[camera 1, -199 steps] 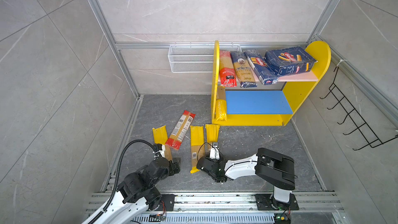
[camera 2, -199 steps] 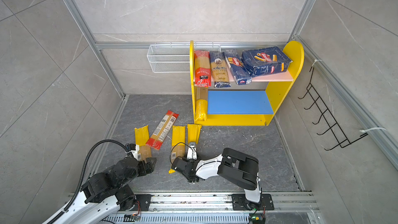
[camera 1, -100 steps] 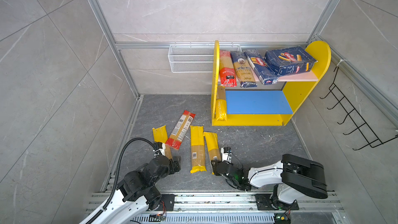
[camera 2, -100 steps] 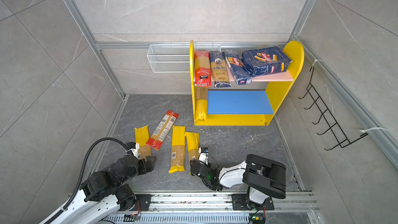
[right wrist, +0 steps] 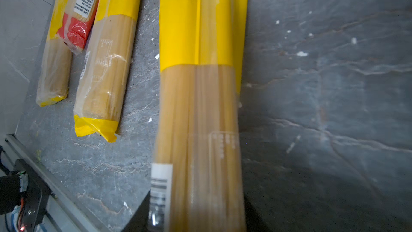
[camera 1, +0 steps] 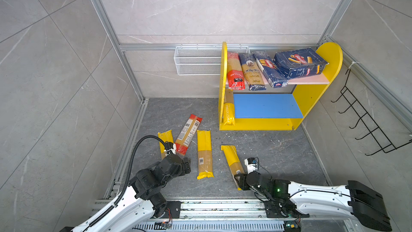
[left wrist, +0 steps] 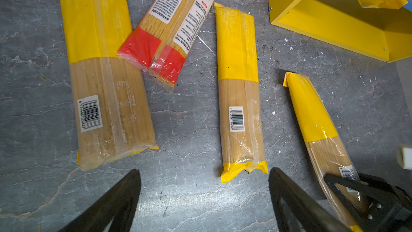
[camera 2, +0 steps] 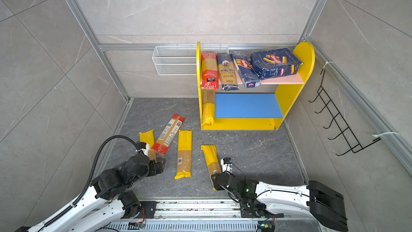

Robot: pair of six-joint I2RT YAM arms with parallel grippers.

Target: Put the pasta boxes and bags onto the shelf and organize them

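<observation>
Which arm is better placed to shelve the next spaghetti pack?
Right: the right claw grips one yellow pack by its near end, on the side where the shelf stands; the left claw is open, holding nothing.

Spaghetti bag (left wrist: 312, 112): glossy, crinkly plastic. Floor (left wrist: 189, 197): matt, stone-look w/ veins. Shelf (left wrist: 334, 23): smooth, semi-gloss.

On the shelf (camera 1: 312, 99), the upper board (camera 1: 312, 82) carries, left to right, a spaghetti bag (camera 1: 234, 70), the ankara bag (camera 1: 252, 72), the narrow box (camera 1: 269, 69) and the wide box (camera 1: 298, 63); the PASTATIME bag (camera 1: 229, 112) sits at the left end of the lower board (camera 1: 267, 106). On the floor (camera 1: 278, 152) before it, leftward: the leftmost bag (camera 1: 165, 139), a slanted bag (camera 1: 188, 133) overlapping it, a middle bag (camera 1: 204, 152), the rightmost bag (camera 1: 231, 159)
</observation>
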